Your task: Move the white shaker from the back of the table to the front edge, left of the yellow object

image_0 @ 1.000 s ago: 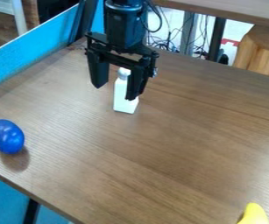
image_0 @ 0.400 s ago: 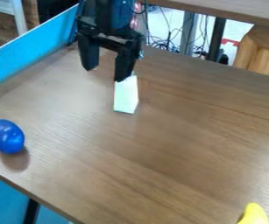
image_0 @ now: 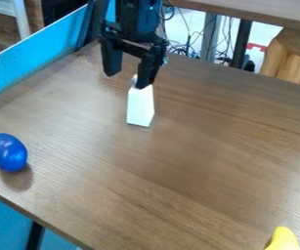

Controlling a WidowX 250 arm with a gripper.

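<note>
While the white bottle (image_0: 140, 107) stands upright on the wooden worktop (image_0: 198, 151), left of centre and towards the far side, its neck is partly hidden behind one finger of the black end effector (image_0: 126, 80); the end effector is spread wide, with nothing held between its fingers; it hangs down just over the bottle's top and a little to the left, and whether the right-hand finger touches the neck or only passes in front of it, I cannot tell. The step in hand looks like positioning beside the bottle, with no grip made; from here, a grasp would call for a small shift to the right, so that the neck sits between the two fingers, then a straight descent before closing; coming down without that shift could land a fingertip on the bottle's top and tip it, since the body is tall and narrow.

Farther out, a glossy blue egg-shaped object (image_0: 9, 152) lies near the worktop's left edge, well apart from the bottle; a yellow object (image_0: 283, 239) shows in part at the near right; a blue panel (image_0: 34, 61) runs along the far left side; both objects lie well out of the end effector's way.
</note>
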